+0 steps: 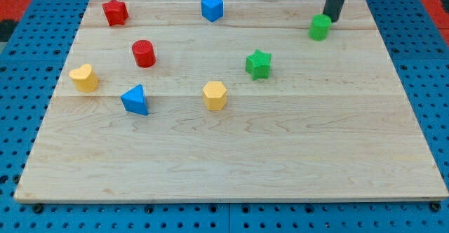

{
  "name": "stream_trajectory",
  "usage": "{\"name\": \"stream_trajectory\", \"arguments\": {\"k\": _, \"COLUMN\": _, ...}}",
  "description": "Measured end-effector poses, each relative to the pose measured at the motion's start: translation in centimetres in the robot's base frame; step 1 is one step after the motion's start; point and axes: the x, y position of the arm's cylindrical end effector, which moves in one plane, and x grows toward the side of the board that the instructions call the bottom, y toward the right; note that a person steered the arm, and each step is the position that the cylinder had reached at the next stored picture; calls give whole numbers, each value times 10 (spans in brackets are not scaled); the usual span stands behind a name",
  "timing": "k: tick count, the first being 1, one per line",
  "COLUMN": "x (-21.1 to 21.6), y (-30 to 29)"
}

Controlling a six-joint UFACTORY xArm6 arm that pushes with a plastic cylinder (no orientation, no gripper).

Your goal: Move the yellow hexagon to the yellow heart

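The yellow hexagon (215, 95) sits near the middle of the wooden board (231, 170). The yellow heart (84, 78) lies at the view's left, well apart from the hexagon. Between them, slightly lower, is a blue triangle (135, 100). My tip (330, 20) is at the view's top right, right beside a green cylinder (320, 27) and far from the yellow hexagon.
A red star (115, 12) is at the top left, a red cylinder (144, 53) below it, a blue cube (212, 8) at the top middle, and a green star (258, 64) right of the middle. A blue pegboard (435, 85) surrounds the board.
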Motion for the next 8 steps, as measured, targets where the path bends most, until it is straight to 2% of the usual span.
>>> {"name": "stream_trajectory", "arguments": {"k": 1, "x": 36, "y": -72}}
{"name": "stream_trajectory", "arguments": {"k": 2, "x": 51, "y": -82}}
{"name": "stream_trajectory", "arguments": {"k": 3, "x": 50, "y": -68}}
{"name": "stream_trajectory", "arguments": {"k": 4, "x": 64, "y": -38}}
{"name": "stream_trajectory", "arguments": {"k": 5, "x": 91, "y": -33}}
{"name": "stream_trajectory", "arguments": {"k": 6, "x": 159, "y": -26}}
{"name": "stream_trajectory", "arguments": {"k": 7, "x": 177, "y": -147}}
{"name": "stream_trajectory", "arguments": {"k": 8, "x": 177, "y": -251}}
